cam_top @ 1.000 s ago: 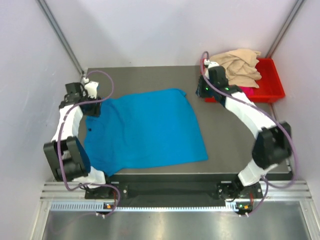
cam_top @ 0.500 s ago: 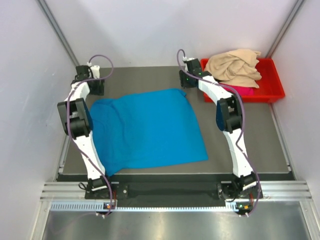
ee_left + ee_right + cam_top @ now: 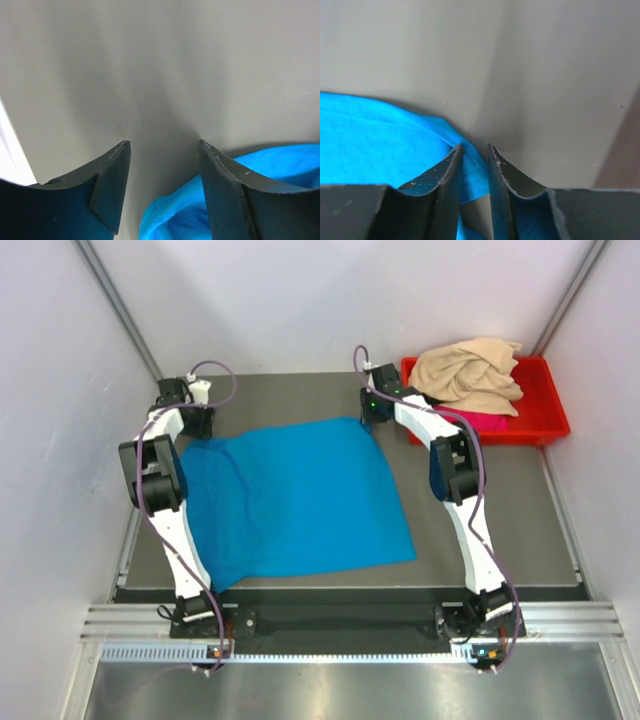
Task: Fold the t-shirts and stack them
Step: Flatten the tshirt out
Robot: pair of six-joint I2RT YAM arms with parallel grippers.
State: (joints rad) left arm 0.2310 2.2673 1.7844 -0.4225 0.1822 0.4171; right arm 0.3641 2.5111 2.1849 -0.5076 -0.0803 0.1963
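Observation:
A turquoise-blue t-shirt lies spread flat on the dark table. My left gripper is at its far left corner. In the left wrist view that gripper is open, with a rounded fold of the blue t-shirt low between its fingers. My right gripper is at the far right corner. Its jaws stand narrow but apart, and the blue t-shirt's corner lies between them against the left finger. A beige t-shirt is heaped in the bin over a pink t-shirt.
The red plastic bin stands at the table's far right corner, close to my right arm. Pale walls enclose the table on the left, back and right. Bare tabletop lies to the right of the blue shirt.
Both arms have reached down to the blue shirt's far corners. The right jaws widened, then narrowed again over the corner.

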